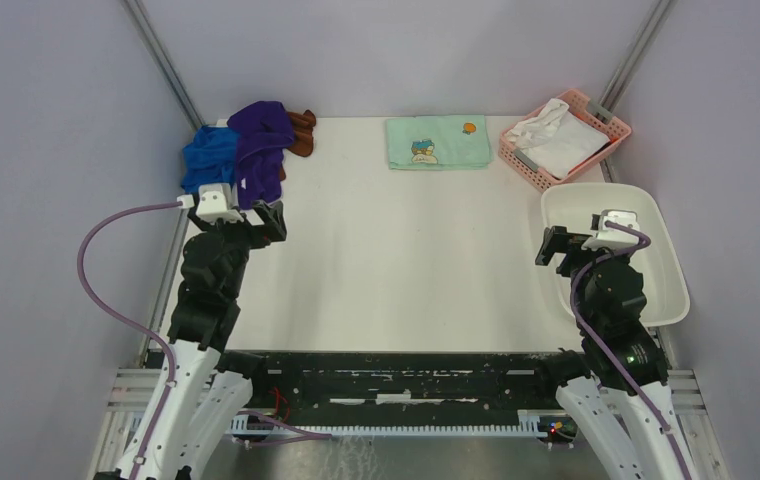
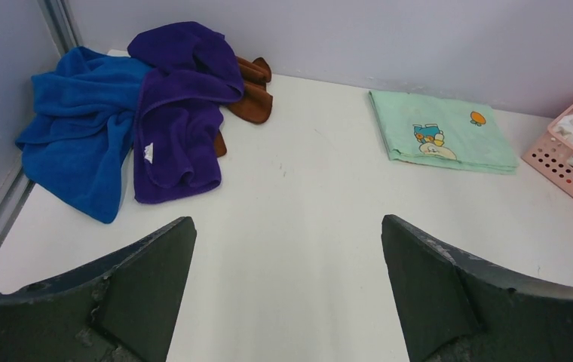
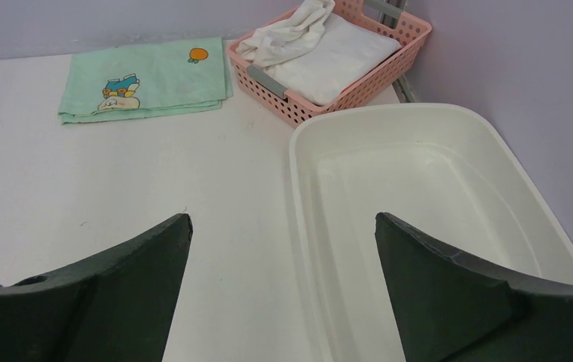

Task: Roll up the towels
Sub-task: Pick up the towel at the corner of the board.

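Three towels lie heaped at the table's far left corner. The dark purple towel (image 1: 261, 145) (image 2: 182, 113) lies on top, draped over the royal blue towel (image 1: 206, 158) (image 2: 80, 136). The rust-brown towel (image 1: 301, 132) (image 2: 249, 94) peeks out behind the purple one. My left gripper (image 1: 266, 222) (image 2: 289, 249) is open and empty, just in front of the heap. My right gripper (image 1: 554, 246) (image 3: 283, 249) is open and empty, over the left rim of a white tub.
A pale green cartoon-print towel (image 1: 437, 141) (image 2: 442, 132) (image 3: 144, 79) lies flat at the back middle. A pink basket (image 1: 596, 122) (image 3: 389, 56) holding white cloth (image 1: 556, 140) (image 3: 321, 45) stands at the back right. A white tub (image 1: 656, 230) (image 3: 449, 113) sits at the right edge. Walls enclose the table.
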